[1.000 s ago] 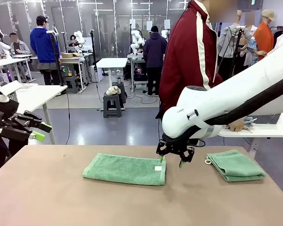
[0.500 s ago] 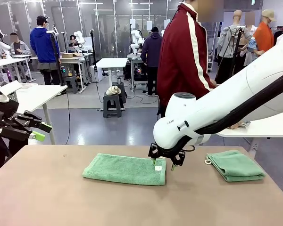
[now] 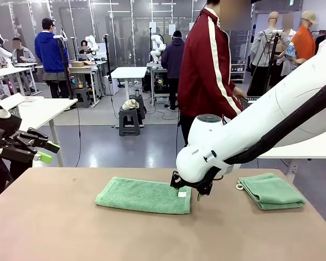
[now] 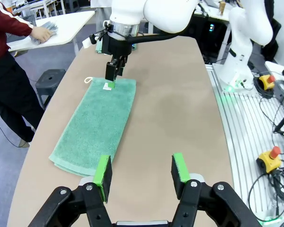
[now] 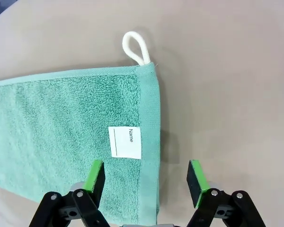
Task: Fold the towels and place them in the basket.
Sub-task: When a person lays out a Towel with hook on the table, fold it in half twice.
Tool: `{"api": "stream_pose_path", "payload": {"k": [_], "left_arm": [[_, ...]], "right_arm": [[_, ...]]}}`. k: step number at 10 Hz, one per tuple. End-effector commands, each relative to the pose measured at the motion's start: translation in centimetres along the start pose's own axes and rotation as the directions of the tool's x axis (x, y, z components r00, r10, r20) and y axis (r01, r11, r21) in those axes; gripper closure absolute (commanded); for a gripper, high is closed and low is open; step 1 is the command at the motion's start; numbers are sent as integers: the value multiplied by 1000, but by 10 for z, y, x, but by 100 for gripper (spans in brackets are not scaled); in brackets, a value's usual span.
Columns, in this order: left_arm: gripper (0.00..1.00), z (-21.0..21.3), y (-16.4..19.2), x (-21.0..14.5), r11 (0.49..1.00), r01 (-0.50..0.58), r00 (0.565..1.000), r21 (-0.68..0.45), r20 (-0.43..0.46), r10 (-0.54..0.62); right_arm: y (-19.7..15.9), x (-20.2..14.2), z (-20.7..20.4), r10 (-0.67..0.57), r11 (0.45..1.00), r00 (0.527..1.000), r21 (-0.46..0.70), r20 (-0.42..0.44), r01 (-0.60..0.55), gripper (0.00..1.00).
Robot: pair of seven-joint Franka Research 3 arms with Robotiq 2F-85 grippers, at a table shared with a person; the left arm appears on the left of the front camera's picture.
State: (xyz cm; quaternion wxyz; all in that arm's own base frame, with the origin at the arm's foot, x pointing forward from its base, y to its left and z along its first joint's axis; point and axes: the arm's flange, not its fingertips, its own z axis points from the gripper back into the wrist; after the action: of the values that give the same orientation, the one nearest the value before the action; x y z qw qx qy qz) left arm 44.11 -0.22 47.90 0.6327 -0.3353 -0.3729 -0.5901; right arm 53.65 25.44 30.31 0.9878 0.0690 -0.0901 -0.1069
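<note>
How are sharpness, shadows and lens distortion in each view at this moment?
Front view: evenly lit, the towel sharp, the background softer. Left wrist view: wide-angle bend along the table edge; soft shadow under the right hand. Right wrist view: crisp, the label print readable, faint shadow beside the towel's edge, no glare.

A half-folded towel (image 3: pixel 144 195) lies mid-table (image 3: pixel 70 234); a folded towel (image 3: pixel 270 191) sits to its right, seemingly near the far edge.
</note>
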Motion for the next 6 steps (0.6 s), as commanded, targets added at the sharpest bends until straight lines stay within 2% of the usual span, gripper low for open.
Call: {"api": "stream_pose_path", "payload": {"k": [1,2,6], "left_arm": [[35,1,0,2,1000,10,1000,9,15,-10],[35,1,0,2,1000,10,1000,9,15,-10],[35,1,0,2,1000,10,1000,9,15,-10]], "right_arm": [[6,-1,-8,3,1000,999,-12,45,-2,20],[7,-3,-10,21,1000,998,-12,57,-20,32],[6,-2,-15,32,999,998,-25,45,-31,35]]}}
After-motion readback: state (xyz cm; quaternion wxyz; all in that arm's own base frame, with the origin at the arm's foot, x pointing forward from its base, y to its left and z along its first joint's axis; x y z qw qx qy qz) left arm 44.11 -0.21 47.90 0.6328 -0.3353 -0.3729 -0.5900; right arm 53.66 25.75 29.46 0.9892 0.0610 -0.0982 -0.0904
